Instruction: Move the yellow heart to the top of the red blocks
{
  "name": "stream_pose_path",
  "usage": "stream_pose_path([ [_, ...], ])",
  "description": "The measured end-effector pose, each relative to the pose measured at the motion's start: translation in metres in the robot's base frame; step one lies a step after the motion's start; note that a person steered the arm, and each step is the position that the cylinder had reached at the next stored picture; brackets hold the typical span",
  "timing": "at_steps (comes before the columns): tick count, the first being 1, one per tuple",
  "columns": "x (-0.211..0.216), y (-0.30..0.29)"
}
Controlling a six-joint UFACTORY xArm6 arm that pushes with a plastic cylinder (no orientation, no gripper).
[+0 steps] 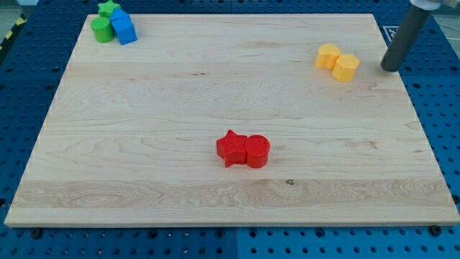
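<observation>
Yellow heart [328, 55], red star [231, 148], pale wooden board [215, 86]

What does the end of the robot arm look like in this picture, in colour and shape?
Only a straight, smooth, round rod shows, dark grey, with a lighter grey part at the view's top edge. My tip is blunt and darker. No cables, markings or jaws are visible. It stands to the view's right of the two yellow blocks.

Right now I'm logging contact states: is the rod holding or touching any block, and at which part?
Nothing is held. My tip stands clear, to the view's right of the two yellow blocks, touching neither.
</observation>
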State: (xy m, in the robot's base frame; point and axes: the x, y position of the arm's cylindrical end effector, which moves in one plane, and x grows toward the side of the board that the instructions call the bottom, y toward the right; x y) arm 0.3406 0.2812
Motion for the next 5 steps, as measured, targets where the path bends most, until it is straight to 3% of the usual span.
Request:
stream_pose_path([
  [5,-0.008,-0.075],
])
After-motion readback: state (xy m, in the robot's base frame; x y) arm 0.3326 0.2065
